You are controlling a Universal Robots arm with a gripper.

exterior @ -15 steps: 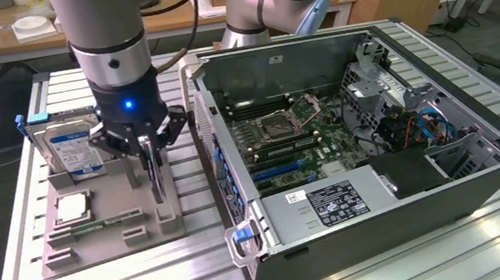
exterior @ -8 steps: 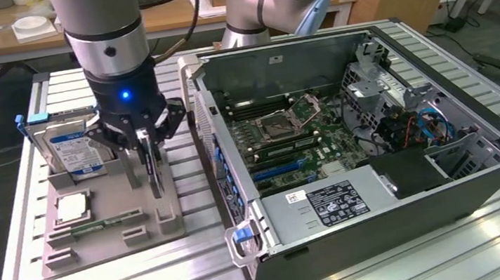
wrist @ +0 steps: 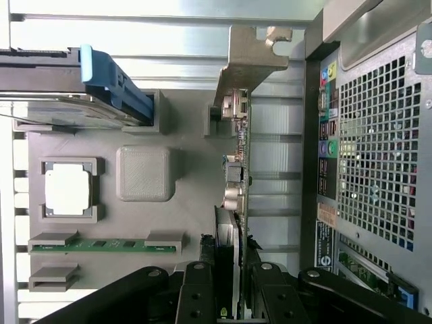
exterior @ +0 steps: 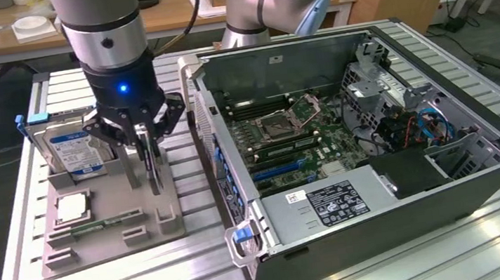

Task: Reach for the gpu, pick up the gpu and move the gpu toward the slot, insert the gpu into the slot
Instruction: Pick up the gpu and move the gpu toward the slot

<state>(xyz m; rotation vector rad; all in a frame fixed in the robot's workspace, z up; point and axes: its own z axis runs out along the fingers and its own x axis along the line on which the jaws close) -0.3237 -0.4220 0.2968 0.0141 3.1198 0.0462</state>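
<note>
The gpu (exterior: pixel 151 167) is a thin dark card standing on edge over the grey holder tray (exterior: pixel 102 248), at the exterior view's left. My gripper (exterior: pixel 142 139) comes down on it from above and is shut on its top edge. In the wrist view the gpu (wrist: pixel 240 169) appears edge-on, its silver bracket (wrist: pixel 253 50) at the far end. The black fingers (wrist: pixel 197 290) press on both sides of the card, and my gripper (wrist: pixel 231 290) holds it. The slot (exterior: pixel 275 170) lies among the long connectors on the green motherboard inside the open computer case (exterior: pixel 480 170).
On the tray are a hard drive (exterior: pixel 72 149) with a blue handle (wrist: pixel 115 81), a processor chip (exterior: pixel 71 206) and a memory stick (wrist: pixel 101 246). The case wall (exterior: pixel 199 110) rises right beside the tray. A second arm (exterior: pixel 263 4) stands behind the case.
</note>
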